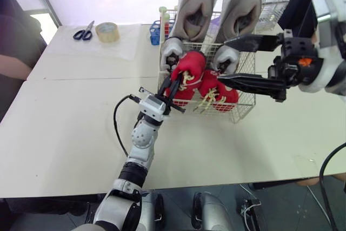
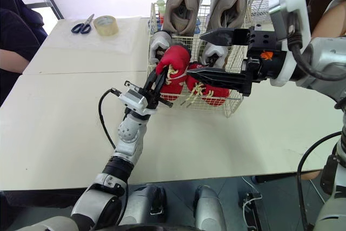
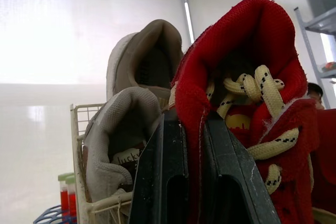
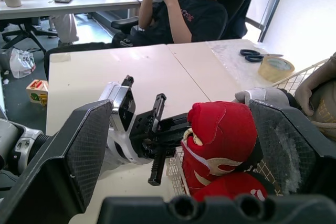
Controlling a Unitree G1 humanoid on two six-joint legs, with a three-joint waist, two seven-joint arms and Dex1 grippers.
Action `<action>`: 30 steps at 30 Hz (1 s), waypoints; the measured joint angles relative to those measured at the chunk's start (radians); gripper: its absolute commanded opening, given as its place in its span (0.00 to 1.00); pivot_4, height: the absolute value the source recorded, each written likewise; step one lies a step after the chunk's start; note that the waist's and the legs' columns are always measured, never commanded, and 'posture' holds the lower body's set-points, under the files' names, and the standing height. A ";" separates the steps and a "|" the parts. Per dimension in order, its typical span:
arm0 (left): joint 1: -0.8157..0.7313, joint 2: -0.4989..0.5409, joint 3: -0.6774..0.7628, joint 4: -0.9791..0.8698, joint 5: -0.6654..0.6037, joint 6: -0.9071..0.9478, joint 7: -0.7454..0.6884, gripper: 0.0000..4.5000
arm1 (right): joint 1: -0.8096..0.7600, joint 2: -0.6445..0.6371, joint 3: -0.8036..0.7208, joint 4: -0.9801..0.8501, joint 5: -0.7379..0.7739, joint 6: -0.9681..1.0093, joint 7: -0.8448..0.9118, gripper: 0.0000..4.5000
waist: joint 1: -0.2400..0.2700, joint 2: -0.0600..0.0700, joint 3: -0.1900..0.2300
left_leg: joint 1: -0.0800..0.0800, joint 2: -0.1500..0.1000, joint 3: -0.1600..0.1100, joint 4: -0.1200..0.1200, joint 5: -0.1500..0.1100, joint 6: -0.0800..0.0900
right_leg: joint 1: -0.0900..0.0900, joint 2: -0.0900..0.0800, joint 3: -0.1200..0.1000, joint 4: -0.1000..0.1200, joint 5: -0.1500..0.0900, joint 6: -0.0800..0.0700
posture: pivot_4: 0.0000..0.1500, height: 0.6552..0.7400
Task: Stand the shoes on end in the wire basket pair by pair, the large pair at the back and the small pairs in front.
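The left gripper (image 1: 173,82) has its jaws clenched on the collar of a red shoe (image 1: 189,64), frame centre, at the basket (image 1: 240,109) front. The shoe looks light and soft: hold the collar rim, not the laces (image 3: 262,85). The right gripper (image 1: 223,60) has its jaws released, centre right. Room is tight between the wire rim and the other red shoe (image 1: 224,97); open worktop (image 1: 70,123) lies lower left

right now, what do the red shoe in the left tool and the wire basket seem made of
Red fabric shoe: looks like matte woven canvas or mesh, fuzzy at the collar edge the left tool pinches; cream braided laces with black flecks. White wire basket: thin metal rods in a grid, probably coated, finish hard to tell.
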State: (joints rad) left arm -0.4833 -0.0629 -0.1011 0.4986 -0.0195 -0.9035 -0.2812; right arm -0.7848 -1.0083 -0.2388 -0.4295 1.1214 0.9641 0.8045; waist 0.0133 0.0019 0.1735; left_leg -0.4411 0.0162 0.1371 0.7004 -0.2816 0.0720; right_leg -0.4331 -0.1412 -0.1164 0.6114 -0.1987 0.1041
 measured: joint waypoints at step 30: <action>0.312 0.409 0.037 -0.712 -0.380 0.683 -0.191 0.99 | 0.104 0.004 -0.016 0.027 -0.083 -0.067 0.062 1.00 | -0.005 0.008 -0.007 | -0.003 0.001 0.000 -0.002 0.000 -0.001 | -0.005 0.004 0.001 -0.001 -0.001 -0.002 | 1.00 1.00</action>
State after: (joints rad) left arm -0.1712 0.3462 -0.0641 -0.2136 -0.3993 -0.2202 -0.4723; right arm -0.6812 -1.0044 -0.2550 -0.4029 1.0384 0.8975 0.8665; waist 0.0078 0.0103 0.1661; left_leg -0.4443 0.0173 0.1373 0.6984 -0.2815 0.0709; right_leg -0.4376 -0.1375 -0.1154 0.6106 -0.2001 0.1017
